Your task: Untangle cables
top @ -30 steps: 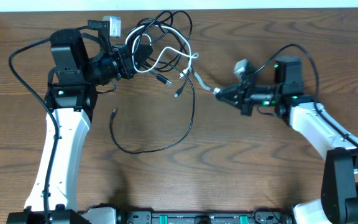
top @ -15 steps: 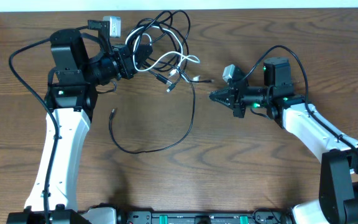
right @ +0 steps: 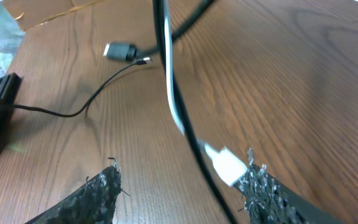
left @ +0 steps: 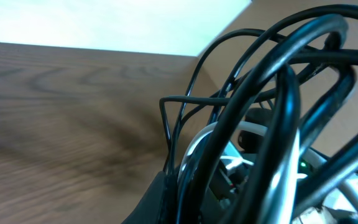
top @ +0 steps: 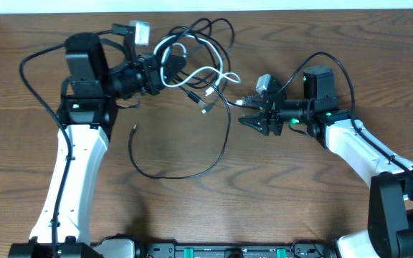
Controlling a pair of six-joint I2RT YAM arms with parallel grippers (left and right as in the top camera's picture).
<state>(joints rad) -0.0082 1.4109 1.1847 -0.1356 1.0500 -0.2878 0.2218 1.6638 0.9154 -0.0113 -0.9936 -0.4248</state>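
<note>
Several cables (top: 181, 56) bunch in a tangle near the bench's (top: 300, 208) far edge, left of centre, with one black loop trailing toward the middle. The left gripper (top: 162, 70) is clamped on the tangle. The right gripper's (top: 244, 112) jaws stand apart, a white plug (right: 229, 167) just beside one finger.

Clamps the knotted cables (top: 196, 72) in the closed left gripper (top: 156, 72) near the far edge of the wooden desk (top: 300, 201). Holds the right gripper (top: 244, 111) just right of the tangle, jaws apart, a white plug end (top: 239, 102) beside its far finger. Trails one black loop (top: 174, 177) toward the near side.
</note>
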